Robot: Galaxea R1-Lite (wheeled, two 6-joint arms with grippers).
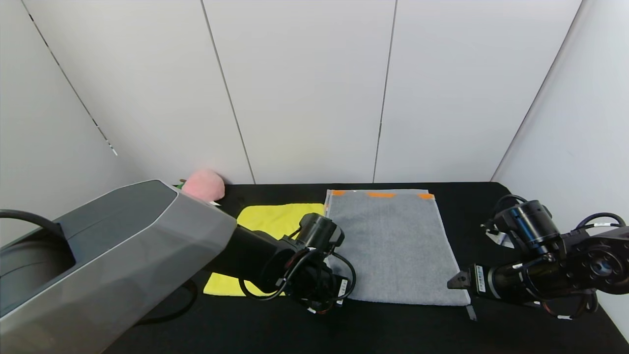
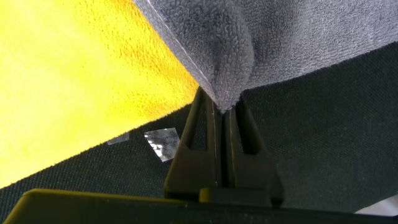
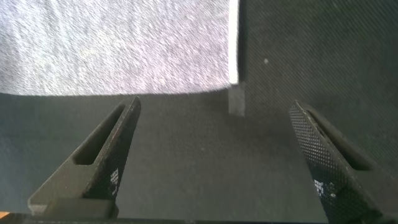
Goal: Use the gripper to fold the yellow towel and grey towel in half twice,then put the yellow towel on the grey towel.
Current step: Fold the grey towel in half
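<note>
Grey towel (image 1: 393, 246) lies flat mid-frame in the head view, yellow towel (image 1: 268, 221) tucked at its left edge. Left wrist view: left gripper (image 2: 221, 112) is pressed together, pinching a grey towel corner, upper centre. Right wrist view: right gripper (image 3: 217, 158) is spread wide, just below the towel's edge.

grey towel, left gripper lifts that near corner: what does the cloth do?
Probably floppy: the grey towel already bunches where the left gripper pinches its corner. Its terry pile likely grips well. Lifted alone, it should drape and drag, since the right gripper is open, short of its corner.
</note>
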